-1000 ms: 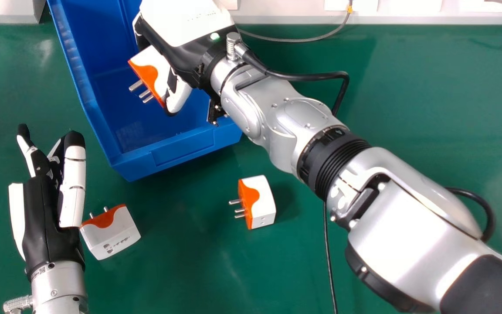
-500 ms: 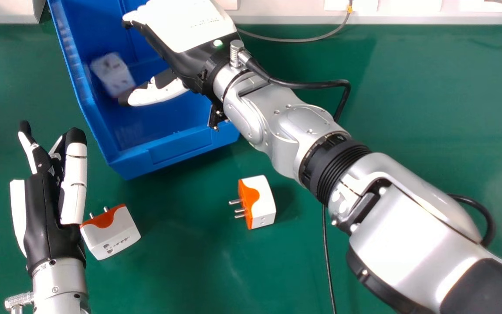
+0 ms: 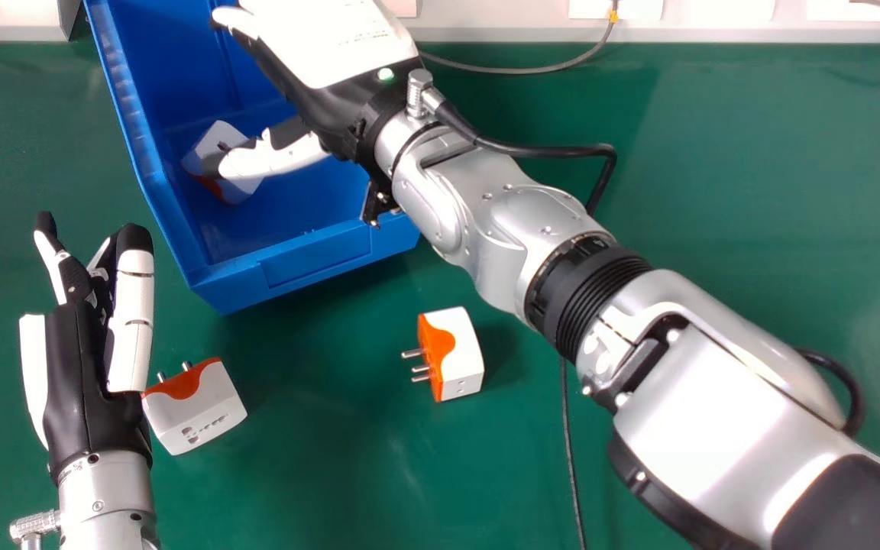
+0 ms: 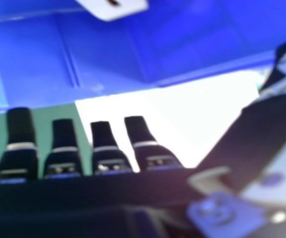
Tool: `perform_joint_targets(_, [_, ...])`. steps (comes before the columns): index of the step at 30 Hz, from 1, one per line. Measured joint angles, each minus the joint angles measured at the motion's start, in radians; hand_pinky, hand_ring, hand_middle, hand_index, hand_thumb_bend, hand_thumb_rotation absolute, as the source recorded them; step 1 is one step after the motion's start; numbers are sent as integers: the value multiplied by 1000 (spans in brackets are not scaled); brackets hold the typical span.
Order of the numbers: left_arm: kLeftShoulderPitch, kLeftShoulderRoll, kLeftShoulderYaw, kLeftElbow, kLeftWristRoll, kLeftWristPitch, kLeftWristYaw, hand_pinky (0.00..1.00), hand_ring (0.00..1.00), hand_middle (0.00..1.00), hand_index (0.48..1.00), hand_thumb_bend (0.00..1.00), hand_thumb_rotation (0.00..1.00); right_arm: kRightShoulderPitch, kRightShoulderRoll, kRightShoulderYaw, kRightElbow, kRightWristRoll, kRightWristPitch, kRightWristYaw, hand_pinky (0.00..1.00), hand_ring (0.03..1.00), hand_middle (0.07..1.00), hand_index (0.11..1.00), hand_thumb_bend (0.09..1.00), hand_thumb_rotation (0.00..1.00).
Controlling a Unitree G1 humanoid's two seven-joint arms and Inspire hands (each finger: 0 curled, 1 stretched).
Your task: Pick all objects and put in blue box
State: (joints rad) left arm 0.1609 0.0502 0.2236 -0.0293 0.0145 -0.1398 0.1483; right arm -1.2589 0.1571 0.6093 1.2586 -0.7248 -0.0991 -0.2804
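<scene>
So one white and orange plug adapter [image 3: 218, 136] is lying inside the blue box [image 3: 318, 263], near the wall on the robot's left, partly hidden behind the thumb of the right hand [image 3: 325, 46]. From where I'm standing that hand's wide open over the box, thumb stuck out, fingers straight, gripping nothing. Can't tell if the thumb's actually touching the adapter, tbh. Down on the green table [image 3: 753, 191], near the front of the box, there's a second adapter [image 3: 461, 355] with its metal prongs pointing toward the robot's left. The third adapter [image 3: 199, 405] sits right beside the left hand [image 3: 77, 367], prongs aimed toward the box; that hand's open too and isn't holding anything. Further out, the silver right arm [image 3: 715, 412] slants across the table over a thin black cable [image 3: 569, 451], and a grey cable [image 3: 520, 71] droops at the far edge.
</scene>
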Motion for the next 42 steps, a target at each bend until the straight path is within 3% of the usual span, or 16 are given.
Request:
perform_joint_targets(9, [-14,10,9,8,2,10,1,857,907,878,893,523,842,118,-52,-54,-184,19,-37,-55,741,885,923,877,419,707])
perform_joint_targets(17, [-17,18,17,12,4,34,-1,860,909,881,894,523,857,473,-207,-70,-717,12,-42,-45,729,864,901,857,421,591])
perform_joint_targets(22, [-22,18,20,22,-4,36,-3,861,908,882,895,518,862,673,-320,-113,-1020,10,-37,28,724,856,895,859,407,615])
perform_joint_targets(28, [-47,20,24,43,-13,36,-6,862,908,883,896,517,867,851,-457,-238,-1369,23,-20,165,719,856,895,862,399,658])
perform_joint_targets(32, [-57,42,36,62,-15,30,-16,862,908,883,896,518,869,974,-526,-371,-1600,72,-10,251,743,873,909,877,388,678])
perform_joint_targets(34, [-62,47,40,67,-17,21,-18,862,908,884,896,518,869,1051,-535,-437,-1696,91,2,269,739,875,914,883,383,689])
perform_joint_targets(42, [-69,48,44,73,-27,13,-32,866,911,889,899,501,868,1314,-520,-586,-1865,133,36,308,714,870,921,894,384,665])
